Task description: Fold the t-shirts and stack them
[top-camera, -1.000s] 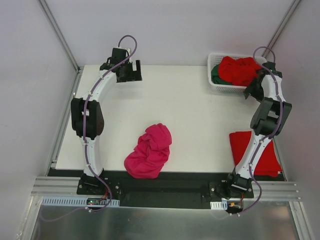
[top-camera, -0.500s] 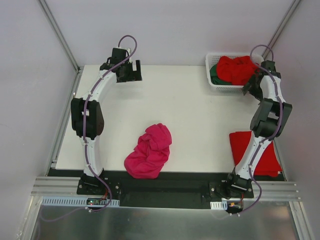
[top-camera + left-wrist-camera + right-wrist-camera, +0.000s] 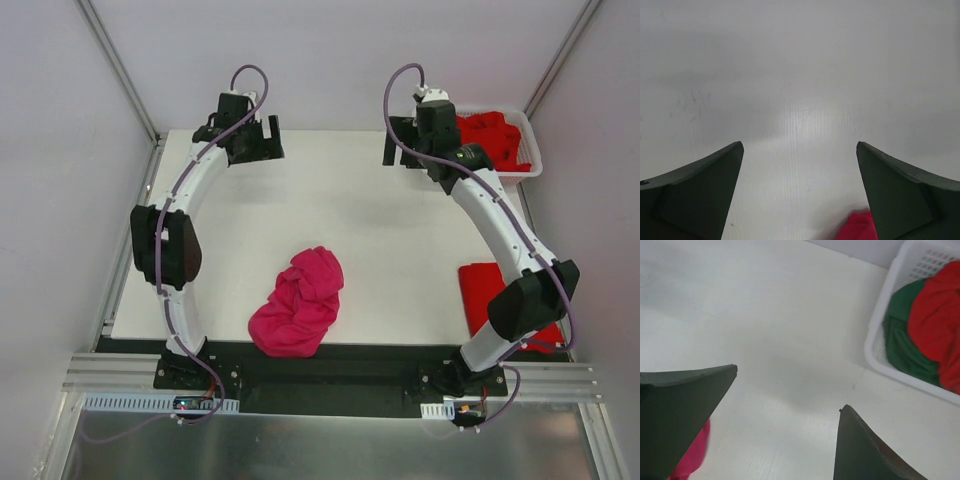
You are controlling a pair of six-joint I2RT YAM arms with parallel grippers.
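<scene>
Near the front edge of a white table (image 3: 380,220), a crumpled magenta-pink cloth t-shirt (image 3: 298,305) was seen. A folded bright red t-shirt (image 3: 478,287) lay rightward. A red shirt (image 3: 935,315) and a dark green shirt (image 3: 902,347) were heaped in a white slotted plastic basket (image 3: 875,342). The left gripper (image 3: 800,150) and right gripper (image 3: 788,388) were held wide apart and empty.

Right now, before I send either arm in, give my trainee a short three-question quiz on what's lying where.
1. True or false: the left claw is holding the pink t-shirt.
2. Where does the dark green t-shirt lie? A) draped over an arm B) in the white basket C) under the pink t-shirt
3. What colour is the flat, folded t-shirt at the near right edge of the table?

Key:
1. False. The left claw and right claw are both open and empty.
2. B. It lies beside a red t-shirt.
3. Red.
</scene>
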